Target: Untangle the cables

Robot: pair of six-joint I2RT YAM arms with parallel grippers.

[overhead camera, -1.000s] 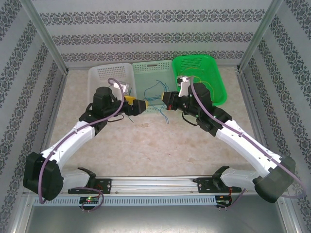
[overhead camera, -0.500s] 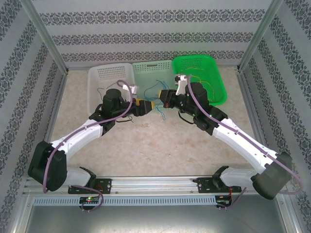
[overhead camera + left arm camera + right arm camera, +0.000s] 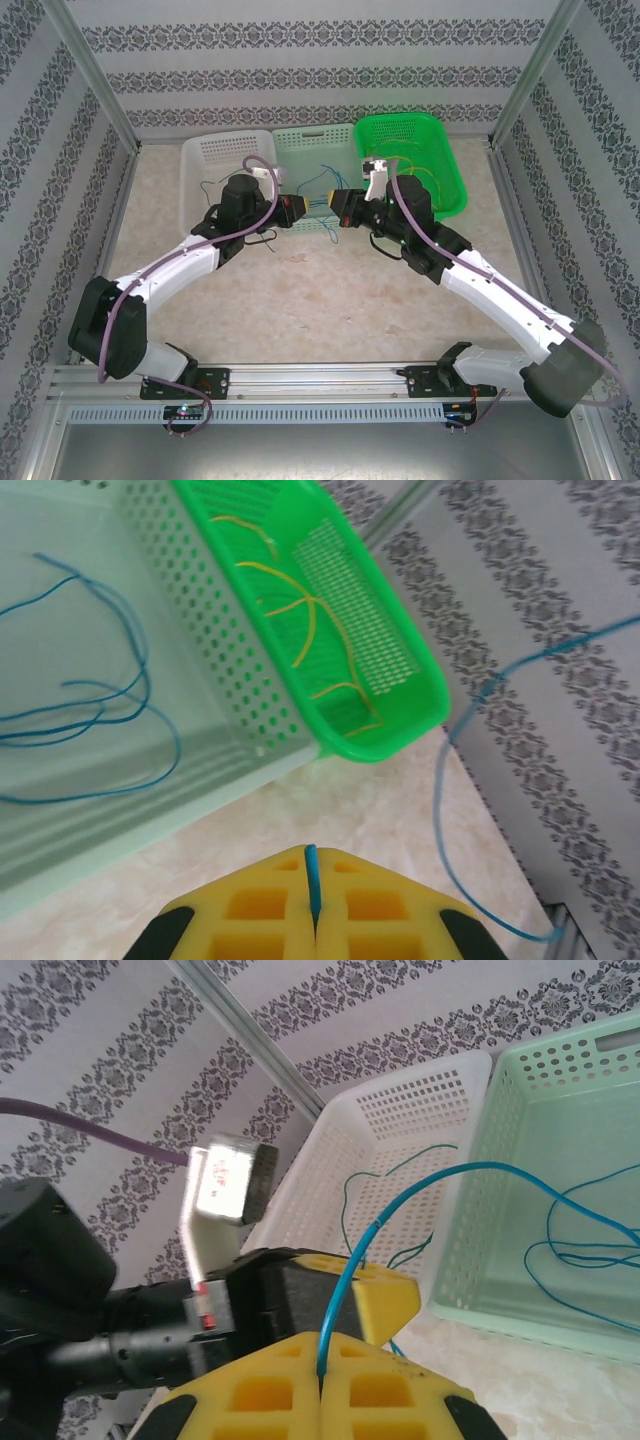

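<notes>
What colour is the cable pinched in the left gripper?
Blue cable; clearest in the left wrist view.

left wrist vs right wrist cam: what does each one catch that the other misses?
Left wrist: the green basket holding yellow cables. Right wrist: the white basket with a dark green cable, plus the left gripper seen from outside. Both: the pale green basket with loose blue cables, and a blue strand pinched in that arm's own shut yellow fingers.

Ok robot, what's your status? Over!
Left gripper shut on blue cable. Right gripper shut on blue cable too. More blue loops in pale green basket.
</notes>
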